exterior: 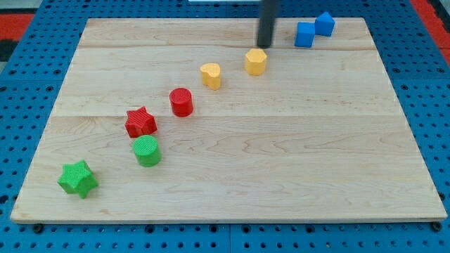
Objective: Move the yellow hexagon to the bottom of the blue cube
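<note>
At the view's left the green star (77, 178), green cylinder (147, 151), red star (140, 121) and red cylinder (181, 102) lie in a rising diagonal, well apart from our work, so we can leave them alone. Next comes the yellow heart (210, 75), near the yellow hexagon (256, 61), which is the block we must move. Our tip (266, 44) stands just above the hexagon in the view, slightly to its right, very close to it.

We have no pincer here, only the rod, so there is nothing to spread or press together.

The blue cube (304, 34) is to the right, near the top edge of the table (281, 176), with another blue block (324, 23) touching or almost touching it. Below the cube the wood is free. We judge it best to bring the tip around to the hexagon's left side and push rightward, slowly, without disturbing the cube.
</note>
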